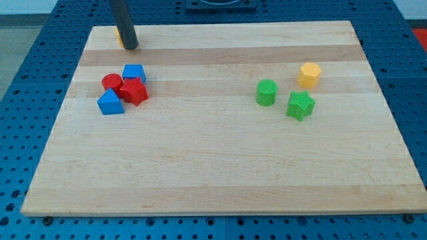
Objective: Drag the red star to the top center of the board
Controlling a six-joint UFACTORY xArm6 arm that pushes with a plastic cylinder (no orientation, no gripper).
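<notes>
The red star lies on the bench in the view's upper left, inside a tight cluster. A red cylinder touches it on the view's left, a blue cube sits just above it, and a blue wedge-like block sits just below and to the view's left of it. No writing or label can be read on any block.

The rod comes down from the view's top edge, leaning slightly. My tip rests above the star, near the bench's top-left edge and apart from the cluster. A yellow block peeks out behind the rod, mostly hidden. The arm's end effector is the rod, and nothing is gripped.

Well to the view's right of the star stand a green cylinder, a green star and a yellow hexagon.
</notes>
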